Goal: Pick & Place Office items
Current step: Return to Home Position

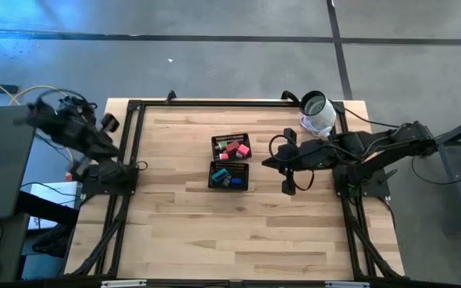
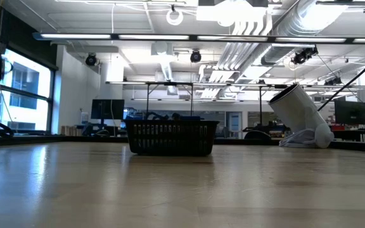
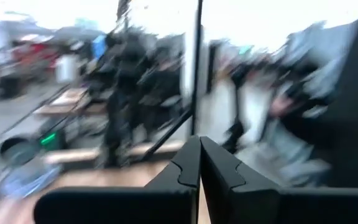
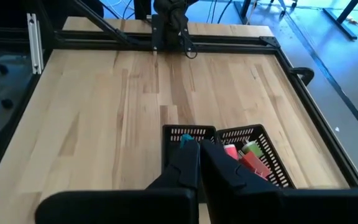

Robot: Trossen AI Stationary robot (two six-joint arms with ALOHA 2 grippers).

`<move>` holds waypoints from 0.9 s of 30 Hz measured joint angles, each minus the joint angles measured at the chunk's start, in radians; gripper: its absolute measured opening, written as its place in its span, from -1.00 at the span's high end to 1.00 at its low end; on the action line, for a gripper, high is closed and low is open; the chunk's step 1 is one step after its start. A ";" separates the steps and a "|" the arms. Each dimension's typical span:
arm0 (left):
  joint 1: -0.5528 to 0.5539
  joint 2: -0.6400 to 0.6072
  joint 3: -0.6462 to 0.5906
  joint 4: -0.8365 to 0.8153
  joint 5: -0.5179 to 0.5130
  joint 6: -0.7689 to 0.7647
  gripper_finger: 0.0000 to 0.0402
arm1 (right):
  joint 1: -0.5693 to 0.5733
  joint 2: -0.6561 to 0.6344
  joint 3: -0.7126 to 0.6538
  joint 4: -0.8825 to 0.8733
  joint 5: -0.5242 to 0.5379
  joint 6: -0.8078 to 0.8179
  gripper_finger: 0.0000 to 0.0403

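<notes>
Two black mesh trays stand on the table's middle; the low view shows the wall (image 2: pixel 172 137) of one. The far tray holds red, pink and green office items (image 1: pixel 232 147), the near tray blue, teal and black ones (image 1: pixel 229 176). My right gripper (image 1: pixel 267 162) hovers just right of the trays, shut and empty; in its wrist view its shut fingers (image 4: pixel 199 152) point over the trays' rims (image 4: pixel 188 131) with red and green pieces (image 4: pixel 246 157) beside them. My left gripper (image 3: pixel 199 149) is shut and empty, drawn back over the table's left edge, on its arm (image 1: pixel 78 128).
A white-and-grey roll-shaped object (image 1: pixel 317 112) leans at the table's far right corner, tilted in the low view (image 2: pixel 300 114). A black frame (image 1: pixel 214 102) runs along the table's edges. Bare wood (image 1: pixel 230 232) lies near of the trays.
</notes>
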 joint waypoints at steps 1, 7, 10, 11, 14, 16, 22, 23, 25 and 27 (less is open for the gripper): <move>0.000 -0.031 0.000 0.004 0.044 0.008 1.00 | 0.000 0.000 0.000 -0.002 0.000 0.002 0.99; 0.000 -0.140 -0.053 0.050 0.207 0.069 1.00 | 0.000 -0.016 0.000 -0.003 0.000 0.001 0.99; 0.007 -0.181 -0.061 0.051 0.249 0.050 1.00 | 0.000 -0.037 0.000 -0.007 0.002 0.003 0.99; 0.011 -0.192 -0.062 0.049 0.251 0.037 1.00 | 0.000 -0.044 0.000 -0.007 0.002 0.003 0.99; 0.021 -0.226 -0.065 -0.002 0.256 -0.006 1.00 | 0.003 -0.061 0.000 -0.008 0.003 0.003 0.99; 0.031 -0.250 -0.073 -0.016 0.318 -0.026 1.00 | 0.012 -0.069 0.000 -0.008 0.008 0.003 0.99; 0.069 -0.264 -0.094 -0.015 0.589 -0.030 1.00 | 0.044 -0.071 0.000 -0.009 0.060 0.004 0.99; 0.078 -0.264 -0.095 -0.011 0.623 -0.033 1.00 | 0.048 -0.071 0.000 -0.009 0.065 0.004 0.99; 0.096 -0.264 -0.098 -0.022 0.659 -0.033 1.00 | 0.057 -0.071 0.000 -0.009 0.079 0.006 0.99; 0.121 -0.264 -0.100 -0.034 0.694 -0.030 1.00 | 0.061 -0.071 0.000 -0.008 0.088 0.007 0.99</move>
